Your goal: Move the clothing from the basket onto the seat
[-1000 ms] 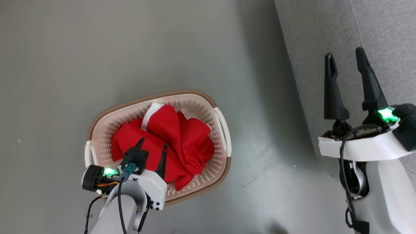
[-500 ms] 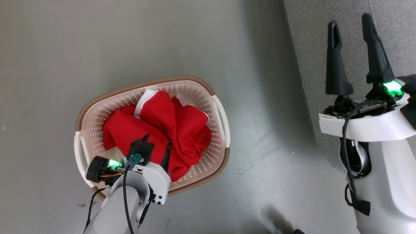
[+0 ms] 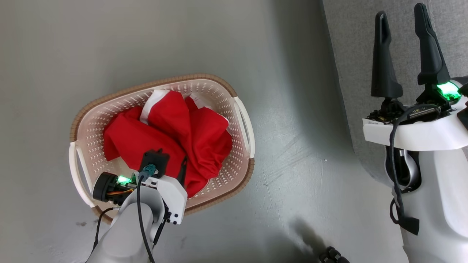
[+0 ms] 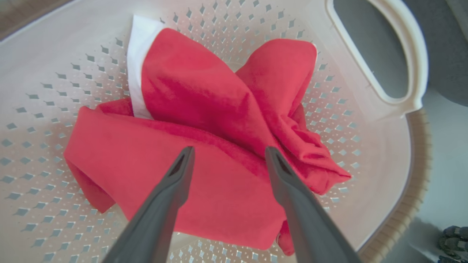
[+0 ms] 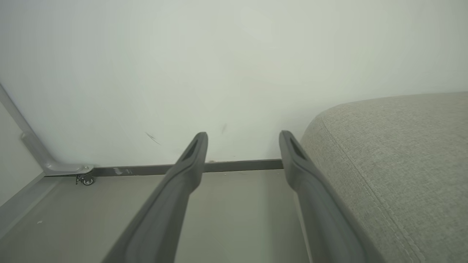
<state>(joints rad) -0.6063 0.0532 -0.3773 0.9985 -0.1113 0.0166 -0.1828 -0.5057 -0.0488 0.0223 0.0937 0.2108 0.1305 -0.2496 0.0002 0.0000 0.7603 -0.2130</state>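
The clothing [image 3: 172,135] is a crumpled heap of red fabric with white trim, lying in the basket [image 3: 146,86] on the floor. My left gripper [image 3: 170,166] points down into the basket. In the left wrist view it [image 4: 229,149] stands open, its two fingers just above the clothing [image 4: 204,109] with nothing held between them. The perforated basket wall [image 4: 44,73] surrounds the heap. My right gripper [image 3: 400,11] is open and empty, raised over the edge of the grey seat [image 3: 351,54]. The right wrist view has the gripper [image 5: 244,134] beside the seat [image 5: 395,153].
Grey floor [image 3: 109,44] lies all around the basket and reaches the seat's edge. A white basket handle [image 4: 380,54] faces the seat side. A dark wheel-like part [image 3: 331,255] sits at the bottom edge. A wall and a metal frame with a caster [image 5: 87,180] stand ahead of the right arm.
The whole picture has shifted, so the camera moved. My left gripper has sunk lower toward the red clothing, its fingers now more hidden behind the wrist. Both grippers stay open.
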